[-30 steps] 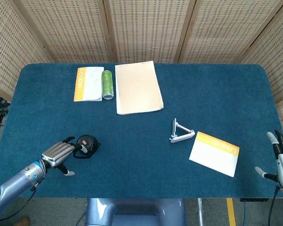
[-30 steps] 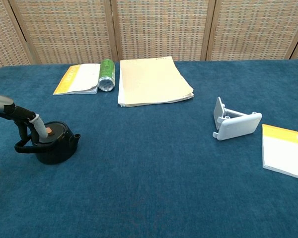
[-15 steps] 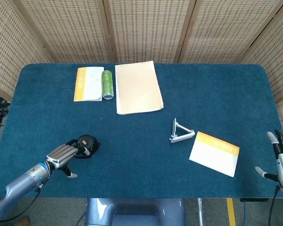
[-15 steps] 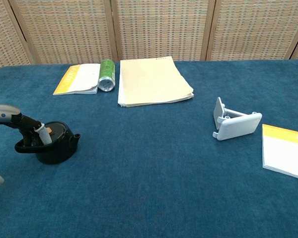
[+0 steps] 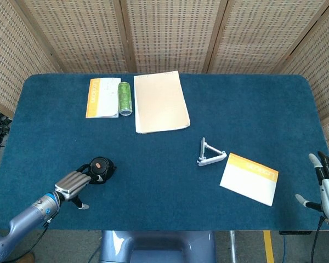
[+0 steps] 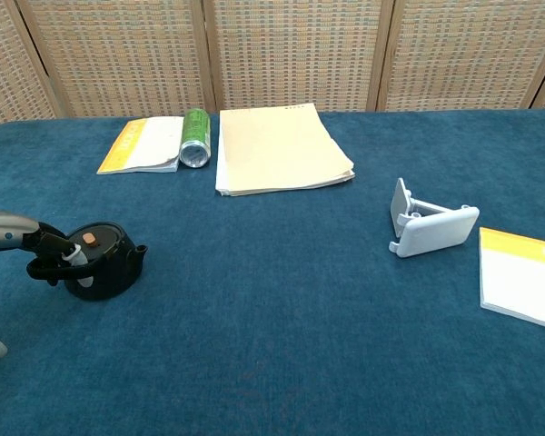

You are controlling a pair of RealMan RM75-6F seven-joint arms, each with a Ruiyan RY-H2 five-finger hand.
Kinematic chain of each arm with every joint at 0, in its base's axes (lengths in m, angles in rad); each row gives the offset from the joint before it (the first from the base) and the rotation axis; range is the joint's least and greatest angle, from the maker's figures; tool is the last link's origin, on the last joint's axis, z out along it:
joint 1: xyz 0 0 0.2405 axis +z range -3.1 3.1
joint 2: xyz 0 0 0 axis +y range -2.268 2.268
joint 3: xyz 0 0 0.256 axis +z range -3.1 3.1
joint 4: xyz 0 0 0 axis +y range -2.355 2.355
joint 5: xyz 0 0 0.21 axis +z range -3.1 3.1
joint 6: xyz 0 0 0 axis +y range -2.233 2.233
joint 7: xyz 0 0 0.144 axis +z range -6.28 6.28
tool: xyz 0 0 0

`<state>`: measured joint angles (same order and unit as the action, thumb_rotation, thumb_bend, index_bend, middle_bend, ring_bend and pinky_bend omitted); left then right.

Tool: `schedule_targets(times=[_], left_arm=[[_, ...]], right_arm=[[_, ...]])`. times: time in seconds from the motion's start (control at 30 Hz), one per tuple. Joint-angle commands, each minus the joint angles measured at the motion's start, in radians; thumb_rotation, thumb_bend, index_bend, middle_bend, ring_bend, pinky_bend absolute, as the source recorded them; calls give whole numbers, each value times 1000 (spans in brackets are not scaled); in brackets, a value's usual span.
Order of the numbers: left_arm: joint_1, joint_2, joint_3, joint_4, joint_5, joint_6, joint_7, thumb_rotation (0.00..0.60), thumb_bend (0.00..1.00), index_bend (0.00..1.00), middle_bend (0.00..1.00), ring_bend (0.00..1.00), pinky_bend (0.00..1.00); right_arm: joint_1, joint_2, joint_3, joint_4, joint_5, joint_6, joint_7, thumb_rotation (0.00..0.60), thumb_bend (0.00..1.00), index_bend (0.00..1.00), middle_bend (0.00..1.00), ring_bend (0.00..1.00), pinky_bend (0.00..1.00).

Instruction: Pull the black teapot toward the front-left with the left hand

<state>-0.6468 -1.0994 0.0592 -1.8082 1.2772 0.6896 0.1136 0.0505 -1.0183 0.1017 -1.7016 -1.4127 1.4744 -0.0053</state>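
From the head view, the black teapot (image 5: 100,166) sits on the blue table (image 5: 170,104) well to the front-left of the stack of paper (image 5: 159,102), which serves as the landmark here. The left hand (image 5: 75,183) lies front-left of the teapot, its fingers (image 5: 83,176) hooked into the handle loop on the pot's left side, so a pull along the forearm's line would draw the pot the way the task asks. The right hand (image 5: 328,183) hangs at the table's far front-right edge, fingers spread and holding nothing (much the farther hand from the pot).

From the chest view, the teapot (image 6: 101,262) stands upright, front-left of the paper (image 6: 280,149). Its spout points right and its handle points left, so its long axis runs roughly left to right. The left hand (image 6: 53,253) reaches in from the frame's left edge, and a fingertip (image 6: 73,258) curls through the handle in a grip. The right hand is out of this frame.
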Motion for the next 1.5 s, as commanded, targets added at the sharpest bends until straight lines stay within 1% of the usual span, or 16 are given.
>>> schedule_targets(times=[0.03,0.33,0.57,0.73,0.8,0.93,1.17,1.4,1.43,1.47,1.5], left_arm=[[0,-18,5,6,-22,16,39,600,70,275,311,286,0],[-10,-43,2,-3,-74,49,124,600,70,282,311,286,0],[-11,-32,22,-32,-129,106,264,600,70,285,311,287,0],[-22,-34,36,-52,-199,121,351,600,71,290,311,313,0],[-27,-37,40,-58,-227,130,382,600,70,290,315,342,0],[-36,-41,49,-65,-270,141,426,600,70,289,327,362,0],[-46,-52,62,-66,-324,160,470,600,71,289,329,362,0],[-50,-69,71,-52,-343,172,482,600,70,292,330,362,0],[-50,-70,72,-52,-344,175,482,600,70,298,334,362,0],[-50,-72,72,-51,-343,180,483,600,70,325,354,364,0],[-48,-74,71,-49,-341,185,483,600,70,377,395,371,0]], right_arm=[[0,0,0,0,0,-1,2,600,0,0,0,0,0],[0,3,1,1,3,-1,9,600,0,0,0,0,0],[0,4,1,0,2,-3,9,600,0,0,0,0,0],[0,4,1,-1,2,-1,9,600,0,0,0,0,0],[0,4,1,0,2,0,8,600,0,0,0,0,0],[0,2,1,0,2,-1,6,600,0,0,0,0,0],[2,1,1,0,3,-4,4,600,0,0,0,0,0],[3,0,1,-2,5,-6,1,600,0,0,0,0,0],[3,0,1,-2,5,-6,1,600,0,0,0,0,0],[3,0,1,-2,5,-6,1,600,0,0,0,0,0],[3,0,1,-2,5,-6,1,600,0,0,0,0,0]])
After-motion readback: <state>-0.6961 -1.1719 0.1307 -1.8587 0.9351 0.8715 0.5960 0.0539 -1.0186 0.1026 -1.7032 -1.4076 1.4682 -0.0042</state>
